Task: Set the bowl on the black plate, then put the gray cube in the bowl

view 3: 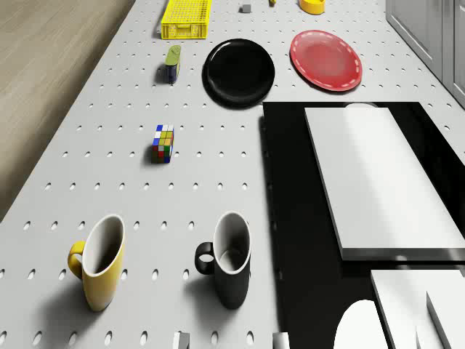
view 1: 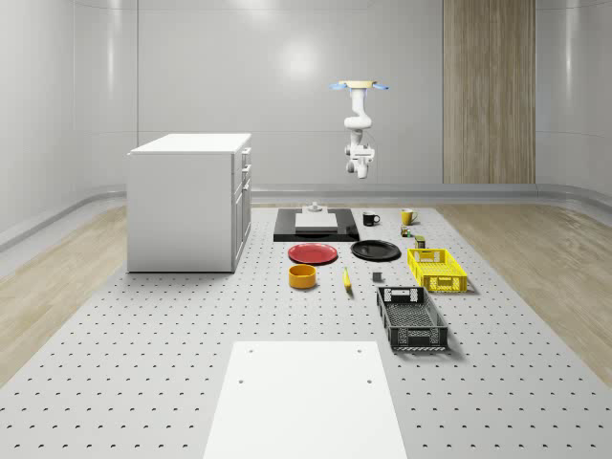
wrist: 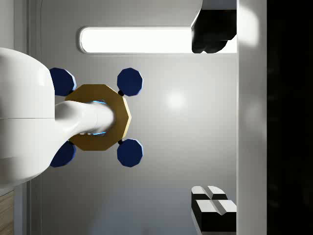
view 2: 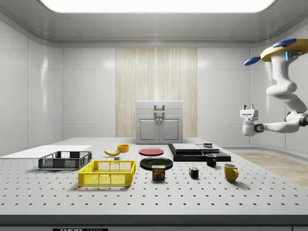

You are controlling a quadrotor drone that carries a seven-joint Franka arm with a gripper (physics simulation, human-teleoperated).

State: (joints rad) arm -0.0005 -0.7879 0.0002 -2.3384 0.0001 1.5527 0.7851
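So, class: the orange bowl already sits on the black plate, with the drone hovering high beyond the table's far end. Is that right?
Not quite. In the whole-scene view the orange bowl sits on the table, in front of the red plate; the black plate is bare. The drone does hover beyond the far end.

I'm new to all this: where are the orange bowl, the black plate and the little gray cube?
orange bowl (view 1: 303,276): whole-scene view, on its outer wall.
black plate (view 1: 375,251): whole-scene view, on its flat middle.
gray cube (view 1: 377,277): whole-scene view, on its top face.
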